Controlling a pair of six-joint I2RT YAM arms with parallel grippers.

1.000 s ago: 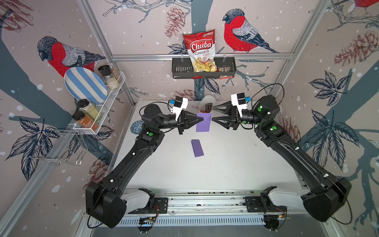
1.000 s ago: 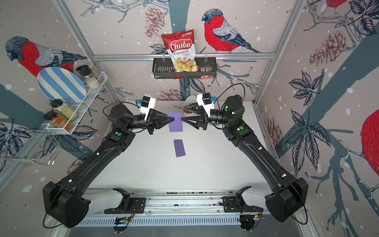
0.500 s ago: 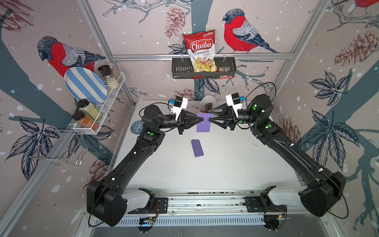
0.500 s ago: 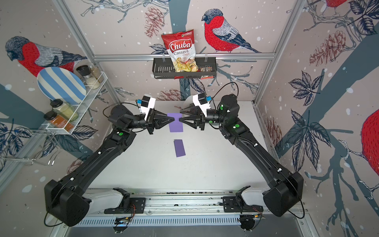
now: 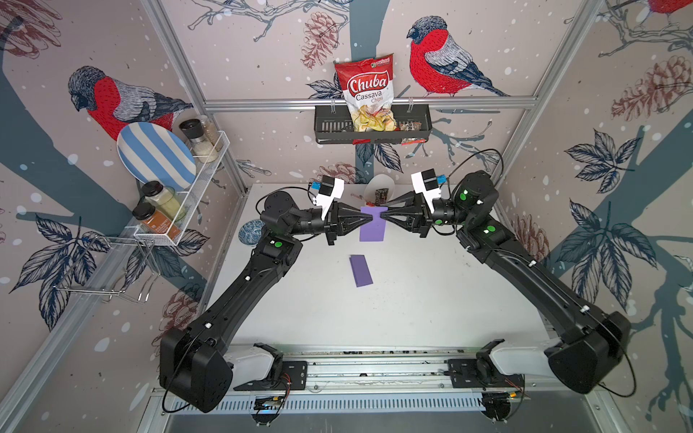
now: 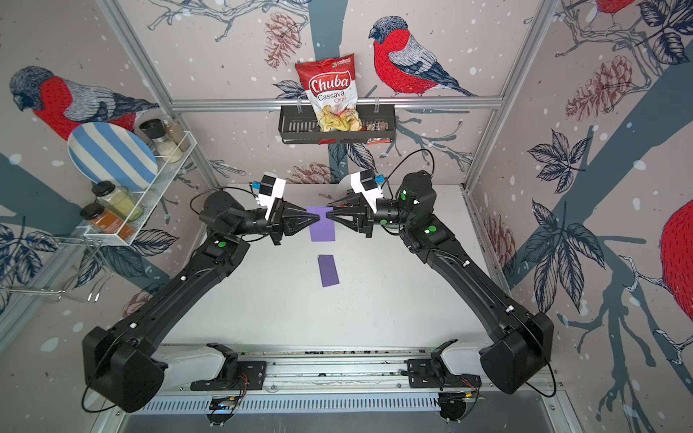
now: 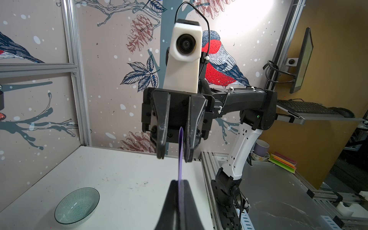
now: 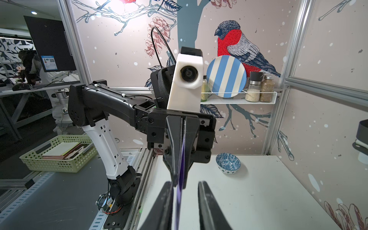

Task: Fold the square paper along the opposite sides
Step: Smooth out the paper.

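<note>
Purple paper (image 5: pixel 373 228) (image 6: pixel 321 228) hangs in the air just beyond the folded purple strip (image 5: pixel 360 270) that lies flat on the white table (image 5: pixel 412 307). It is on the side of the strip away from the arm bases and does not touch it. We see both arms reaching forward from the rail with elbows bowed outward. Their forearms turn in past that strip's far end, so the two grippers lie level and point nose to nose across the sheet.

The left gripper (image 5: pixel 366 220) is pinched tight on the paper's edge nearest its own arm. In the left wrist view its fingers (image 7: pixel 171 199) press flat on the sheet, which runs edge-on away from them. The right gripper (image 5: pixel 382 217) sits at the opposite edge. In the right wrist view its jaws stand a little apart with the sheet's edge between them, nearer one finger (image 8: pixel 165 199), so we read it as not clamped. The left wrist view shows the same gap at that gripper (image 7: pixel 174 158).

Compared with a second ago, the right arm has pushed in toward the left one. Its gripper then stood back from the paper with wider jaws, and it now straddles the edge with them much narrower. The left arm, its grip, the paper and the folded strip sit where they were.
</note>
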